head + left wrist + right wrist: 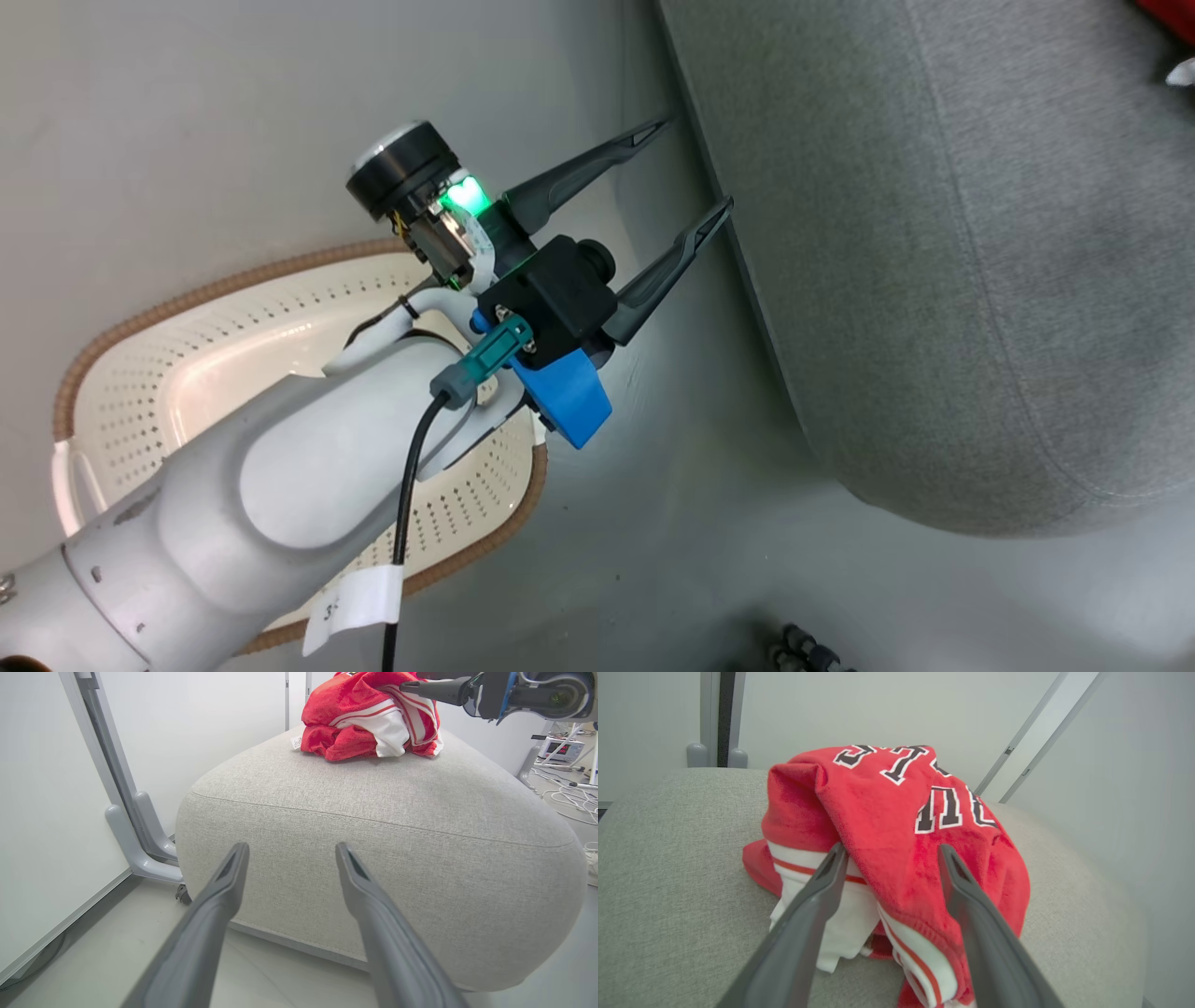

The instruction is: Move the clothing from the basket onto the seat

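- Right wrist view: your right end effector (892, 847) has its fingers spread wide and grips nothing. Both tips sit close against the clothing (896, 826), which lies heaped on top of the seat (668, 858). If you pull back at an angle, a tip could catch a fold and drag the heap along.
- The striped hem (920, 956) at the bottom of that frame shows between the fingers, and I cannot tell whether it touches them. If it does, a lift could carry it up with the arm.
- In the left wrist view the heap sits at the top of the frame, toward the seat's far side. A tug that way could roll it over the rounded edge onto the floor (93, 952).
- Your left end effector (698, 161) is also open and empty, with its tips just beside the seat's side in the head view. A turn at the waist could push them into the fabric.
- The basket (131, 401), at the lower left of the head view, looks empty where its bottom shows, but the left forearm (308, 467) covers part of it. A garment may be hidden there, so calling the task done now could leave one behind.
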